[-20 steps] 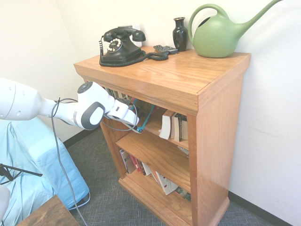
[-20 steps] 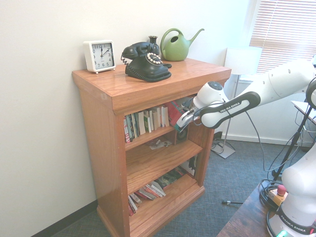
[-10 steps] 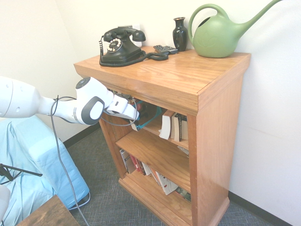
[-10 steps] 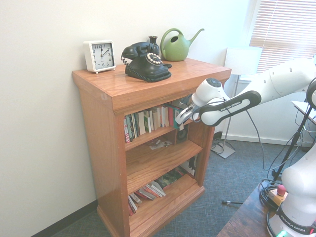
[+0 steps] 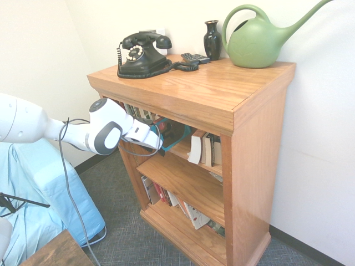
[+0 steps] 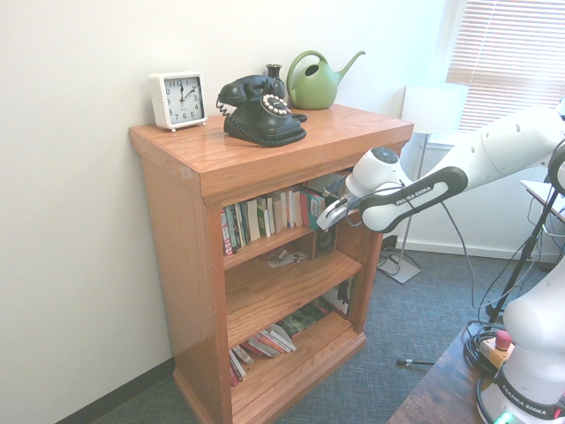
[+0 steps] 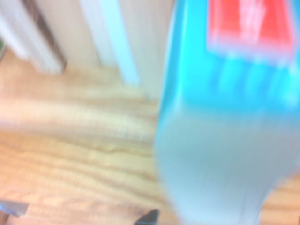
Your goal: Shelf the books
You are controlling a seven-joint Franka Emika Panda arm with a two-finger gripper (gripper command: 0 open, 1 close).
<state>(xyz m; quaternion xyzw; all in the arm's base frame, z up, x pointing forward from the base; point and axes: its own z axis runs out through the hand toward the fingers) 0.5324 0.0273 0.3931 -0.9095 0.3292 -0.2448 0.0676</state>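
Observation:
The turquoise book (image 5: 173,134) stands on the top level of the oak shelf (image 5: 188,178), near the opening's left side, next to a row of upright books. From the other side the book (image 6: 311,207) is at the right end of that row, inside the shelf (image 6: 265,299). My gripper (image 5: 161,146) reaches in from the left and sits right at the book's front edge. In the second exterior view the gripper (image 6: 325,216) is just in front of the book. The wrist view shows the book (image 7: 225,117) very close and blurred, standing on the shelf board.
On the shelf's top are a black telephone (image 5: 143,55), a dark vase (image 5: 212,39), a green watering can (image 5: 255,41) and a white clock (image 6: 178,100). Thin upright books (image 6: 260,219) fill the top level; more books (image 5: 183,209) lean on the bottom level. A blue-covered object (image 5: 39,188) stands at left.
The turquoise book has gone from tilted at the shelf's front to upright inside the top level. The gripper has barely moved overall and is opening.

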